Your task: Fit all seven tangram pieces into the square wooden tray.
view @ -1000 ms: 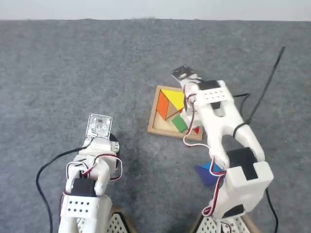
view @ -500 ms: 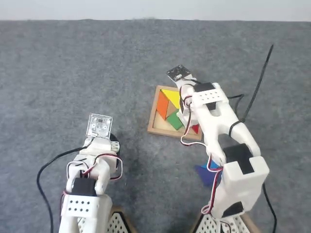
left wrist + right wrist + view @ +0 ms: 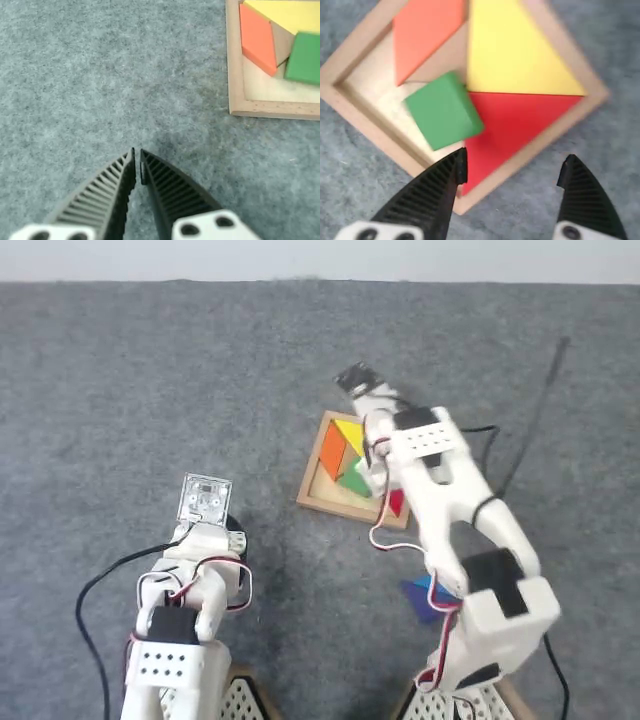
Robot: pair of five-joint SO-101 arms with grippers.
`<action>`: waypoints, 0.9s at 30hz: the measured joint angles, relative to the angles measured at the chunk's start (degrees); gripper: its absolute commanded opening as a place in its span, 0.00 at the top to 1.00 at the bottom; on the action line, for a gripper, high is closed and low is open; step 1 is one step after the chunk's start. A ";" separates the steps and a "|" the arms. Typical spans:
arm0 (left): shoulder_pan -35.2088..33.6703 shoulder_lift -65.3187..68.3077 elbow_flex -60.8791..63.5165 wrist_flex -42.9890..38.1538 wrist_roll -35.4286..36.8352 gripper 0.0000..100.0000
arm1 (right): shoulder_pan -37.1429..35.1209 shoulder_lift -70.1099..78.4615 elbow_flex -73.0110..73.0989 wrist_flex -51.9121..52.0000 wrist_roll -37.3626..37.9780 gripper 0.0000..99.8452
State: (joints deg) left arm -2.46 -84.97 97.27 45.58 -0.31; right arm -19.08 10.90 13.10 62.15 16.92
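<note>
High view: square wooden tray (image 3: 335,510) lies on grey carpet (image 3: 150,370), right of centre. The orange piece (image 3: 333,448), tan triangle, yellow triangle (image 3: 350,430), green square (image 3: 353,478) and red triangle (image 3: 397,502) are in the tray. The right arm (image 3: 440,480) reaches over the tray's far right part and hides some of it. Blue and purple pieces (image 3: 425,595) lie on the carpet, well apart from the tray and partly under that arm. The left arm (image 3: 190,590) is over bare carpet, well left of the tray.

Left wrist view: left gripper (image 3: 137,155) is closed, fingertips nearly touching, nothing between them, above carpet. A tray corner with orange, yellow and green is off to one side.

Right wrist view: right gripper (image 3: 512,167) is spread wide and empty, over the tray's rim beside the red triangle. Yellow and red meet edge to edge. Green sits askew, touching red, with a tan triangle between it and orange.
</note>
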 measured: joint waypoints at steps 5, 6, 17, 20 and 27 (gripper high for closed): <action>0.00 0.00 0.00 0.00 0.00 0.98 | 1.23 -0.79 1.49 -1.93 -1.76 0.71; 0.00 0.00 0.00 0.00 0.00 0.98 | 1.05 -0.62 1.76 -2.90 -1.93 0.71; 0.00 0.00 0.00 0.00 0.00 0.98 | 0.26 6.24 -0.97 -4.84 -2.37 0.71; 0.00 0.00 0.00 0.00 0.00 0.98 | -1.76 6.59 -1.49 -4.84 -2.37 0.71; 0.00 0.00 0.00 0.00 0.00 0.98 | -2.29 5.45 -1.49 -4.48 -2.55 0.71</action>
State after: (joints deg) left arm -2.46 -84.97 97.27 45.58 -0.31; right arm -21.36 16.35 11.60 57.67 14.37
